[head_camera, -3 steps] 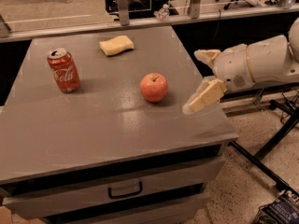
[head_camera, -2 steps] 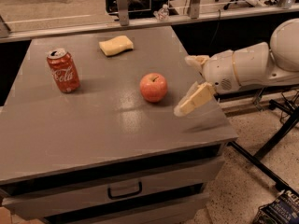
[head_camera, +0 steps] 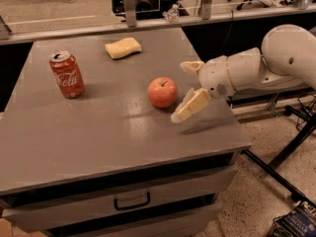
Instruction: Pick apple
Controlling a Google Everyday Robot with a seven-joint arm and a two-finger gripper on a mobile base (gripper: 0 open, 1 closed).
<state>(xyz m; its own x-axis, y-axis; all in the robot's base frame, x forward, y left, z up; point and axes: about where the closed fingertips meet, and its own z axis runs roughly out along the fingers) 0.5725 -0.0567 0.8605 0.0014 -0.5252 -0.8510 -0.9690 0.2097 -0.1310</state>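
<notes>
Apple [head_camera: 162,92] is seen resting near the middle of the table [head_camera: 98,137], stem up. Gripper [head_camera: 179,92] is positioned just beside it at 3 o'clock, fingers spread wide and the apple not enclosed. Can [head_camera: 67,75] is noted at the apple's 9 o'clock, sponge [head_camera: 123,48] at 11 o'clock, both well apart from it.
</notes>
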